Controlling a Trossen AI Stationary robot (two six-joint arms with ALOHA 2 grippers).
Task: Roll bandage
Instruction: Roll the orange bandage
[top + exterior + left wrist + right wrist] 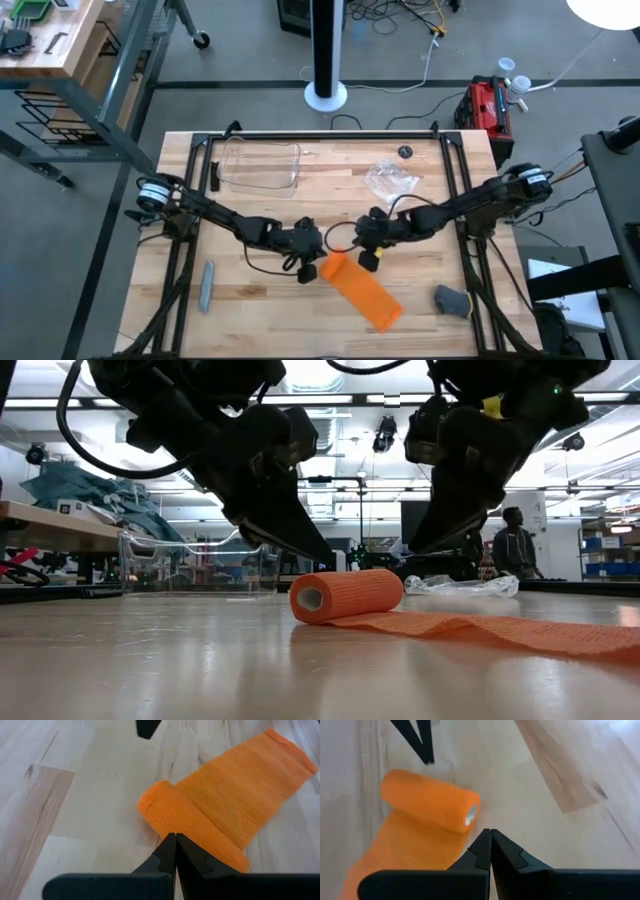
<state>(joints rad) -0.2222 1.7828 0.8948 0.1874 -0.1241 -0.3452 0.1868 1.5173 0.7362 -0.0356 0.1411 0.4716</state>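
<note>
The orange bandage (362,291) lies on the wooden table near its middle. Its far-left end is wound into a short roll (345,595) and the rest lies flat as a strip (500,628) running toward the near right. My left gripper (176,836) is shut, its tips at the roll's left side. My right gripper (490,832) is shut too, its tips just off the roll's open end (470,816) and clear of it in the low view. My left gripper's shut fingertips (170,845) slant down from the table's left onto the side of the roll (172,817). I cannot tell whether they touch it. The roll rests on the table, on top of its own strip.
A clear plastic tub (262,165) and crinkled clear wrap (390,180) sit at the far side. A small black disc (404,152) lies near them. A grey bar (206,285) lies near left, and a grey lump (452,300) near right. A person (515,545) stands beyond the table.
</note>
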